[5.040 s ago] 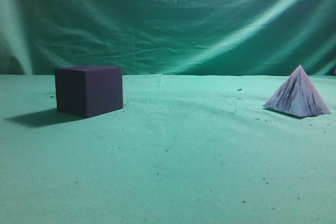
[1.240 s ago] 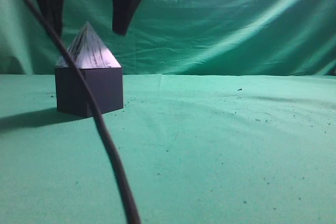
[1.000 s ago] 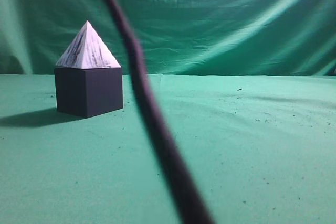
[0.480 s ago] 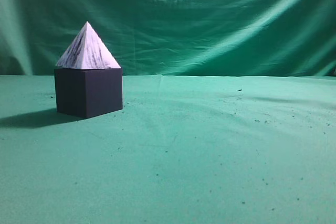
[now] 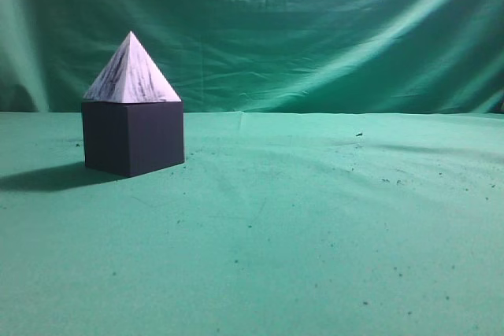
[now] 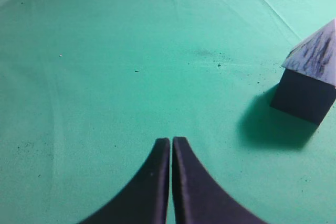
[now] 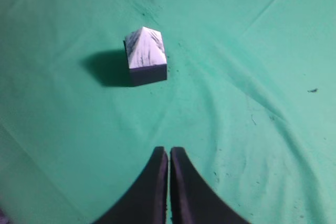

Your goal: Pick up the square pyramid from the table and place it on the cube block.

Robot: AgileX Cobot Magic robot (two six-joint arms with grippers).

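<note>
The square pyramid (image 5: 131, 72), white with dark grey streaks, stands upright on top of the dark cube block (image 5: 132, 137) at the left of the green table (image 5: 315, 218). The stack also shows in the left wrist view, pyramid (image 6: 316, 56) on cube (image 6: 302, 97) at the right edge, and in the right wrist view, pyramid (image 7: 144, 47) on cube (image 7: 149, 74). My left gripper (image 6: 171, 140) is shut and empty above bare cloth, well left of the stack. My right gripper (image 7: 169, 150) is shut and empty, high above the cloth, apart from the stack. Neither gripper shows in the exterior view.
A wrinkled green backdrop (image 5: 299, 29) hangs behind the table. The cube casts a shadow (image 5: 47, 177) to its left. Small dark specks dot the cloth.
The pyramid, five seconds ago on the table at right, now sits on the cube. The gripper above it and the dark cable have left the exterior view. Nothing changed in the last half second.
</note>
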